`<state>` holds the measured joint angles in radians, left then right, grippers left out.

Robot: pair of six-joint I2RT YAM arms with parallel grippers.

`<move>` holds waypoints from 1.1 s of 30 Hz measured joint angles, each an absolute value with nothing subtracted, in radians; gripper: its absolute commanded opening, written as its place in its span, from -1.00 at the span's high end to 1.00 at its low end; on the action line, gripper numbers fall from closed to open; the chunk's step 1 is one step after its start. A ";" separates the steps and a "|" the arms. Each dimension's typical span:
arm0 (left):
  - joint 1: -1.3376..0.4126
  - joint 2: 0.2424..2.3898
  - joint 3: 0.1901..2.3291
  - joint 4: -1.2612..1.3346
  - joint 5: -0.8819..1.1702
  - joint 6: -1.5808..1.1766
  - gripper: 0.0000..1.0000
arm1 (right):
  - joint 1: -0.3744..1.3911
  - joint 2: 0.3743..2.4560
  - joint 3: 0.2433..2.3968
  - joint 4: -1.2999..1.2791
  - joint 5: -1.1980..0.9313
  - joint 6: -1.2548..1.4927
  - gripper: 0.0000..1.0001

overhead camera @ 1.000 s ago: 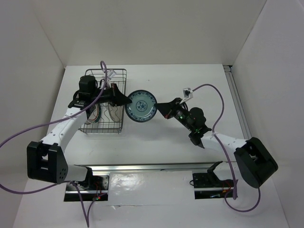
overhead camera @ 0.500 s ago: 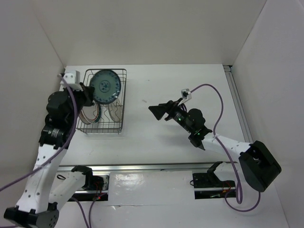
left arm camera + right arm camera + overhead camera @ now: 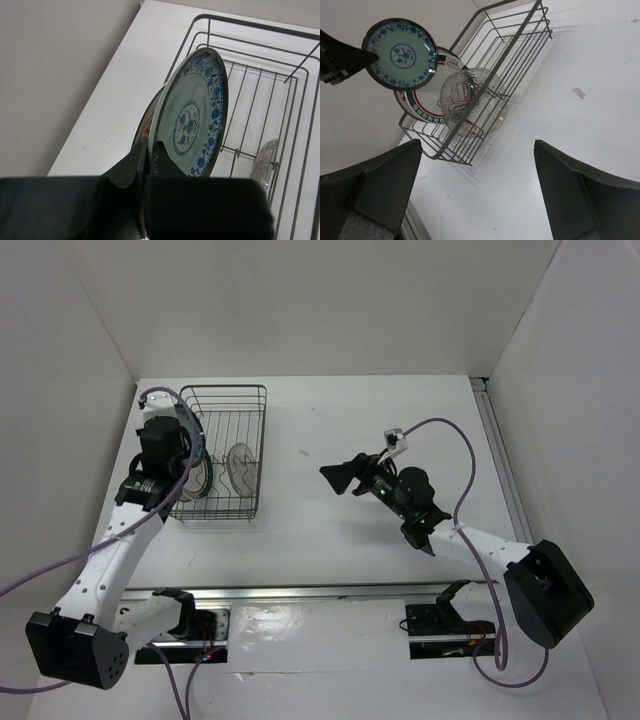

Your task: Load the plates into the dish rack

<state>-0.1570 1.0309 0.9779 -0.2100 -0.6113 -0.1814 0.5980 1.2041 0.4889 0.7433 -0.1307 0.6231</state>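
Observation:
My left gripper [image 3: 148,152] is shut on the rim of the blue-green patterned plate [image 3: 195,115]. It holds the plate upright over the left side of the dark wire dish rack [image 3: 228,400]. In the right wrist view the same plate [image 3: 400,52] hangs just above a white plate with red-and-teal rings [image 3: 420,107], which stands on edge in the rack [image 3: 510,45]. A small greyish glassy plate [image 3: 472,100] leans beside it. Right of the rack, my right gripper [image 3: 338,475] hovers over the bare table, open and holding nothing.
White walls close in the table on the left, back and right, and the left wall [image 3: 50,75] runs close beside the rack. A metal rail [image 3: 330,592] runs along the near edge by the arm bases. A purple cable [image 3: 450,440] loops above the right arm.
The right gripper opened and let go of the blue-green plate. The left arm carried the plate from mid-table to the rack's left side and turned it upright.

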 measured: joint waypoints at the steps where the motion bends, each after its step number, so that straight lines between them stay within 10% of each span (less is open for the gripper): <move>1: -0.157 1.037 0.969 -0.210 -0.620 -0.181 1.00 | 0.593 1.200 0.482 0.744 -0.133 0.624 -1.00; 33: -0.233 1.237 0.909 -0.142 -0.660 -0.167 1.00 | 0.412 1.073 0.466 0.735 -0.281 0.665 -1.00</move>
